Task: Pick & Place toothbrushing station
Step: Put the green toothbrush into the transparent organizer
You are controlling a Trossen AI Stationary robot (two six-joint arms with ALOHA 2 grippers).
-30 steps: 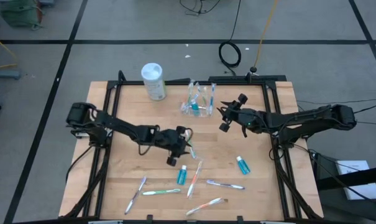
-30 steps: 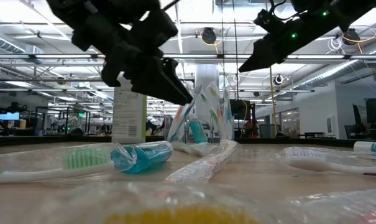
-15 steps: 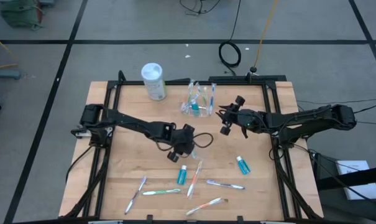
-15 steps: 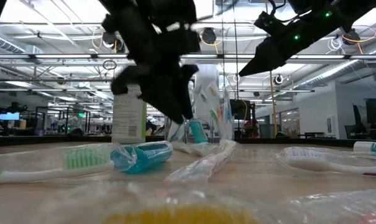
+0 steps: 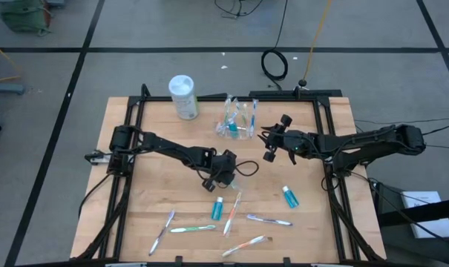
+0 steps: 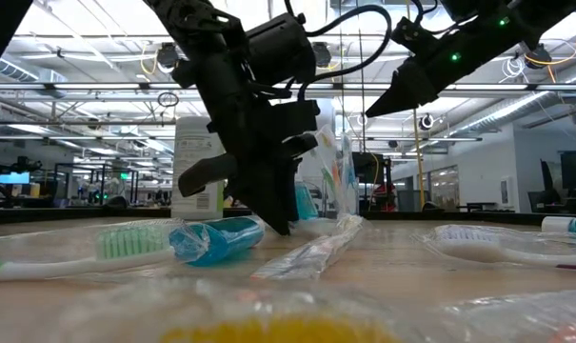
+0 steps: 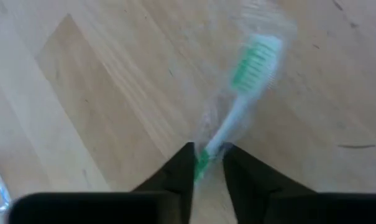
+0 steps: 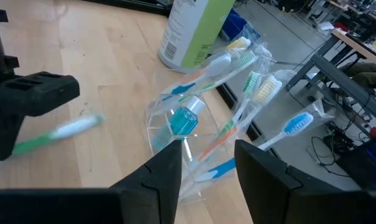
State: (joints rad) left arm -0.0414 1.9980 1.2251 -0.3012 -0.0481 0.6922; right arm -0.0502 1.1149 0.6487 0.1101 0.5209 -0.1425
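A green-and-white toothbrush (image 7: 245,81) in a clear wrapper lies at mid-table. My left gripper (image 7: 207,155) has come down on it and is closing on its handle; the right wrist view shows the same brush (image 8: 60,132). The clear cup (image 5: 239,122) stands upright near the far edge, holding several toothbrushes and a blue tube (image 8: 184,119). My right gripper (image 5: 267,152) hovers open beside the cup, to its right and nearer, and touches nothing. My left gripper is closing its two fingertips on the toothbrush's green handle (image 7: 203,165), wrapper and all. The fingers come steeply from above and lie across the handle. The bristle head (image 7: 256,59) sticks out beyond them; I cannot tell whether it rests on the wood.
A tall white canister (image 5: 184,96) stands left of the cup. Several wrapped toothbrushes (image 5: 193,228) and two blue toothpaste tubes (image 5: 217,208) (image 5: 290,196) lie toward the near edge. Bare wood (image 5: 153,189) shows to the left of my left gripper.
My left gripper has gone down to the tabletop, tipping steeply downward and rolling as it went. Its fingers now stand about the green toothbrush's handle.
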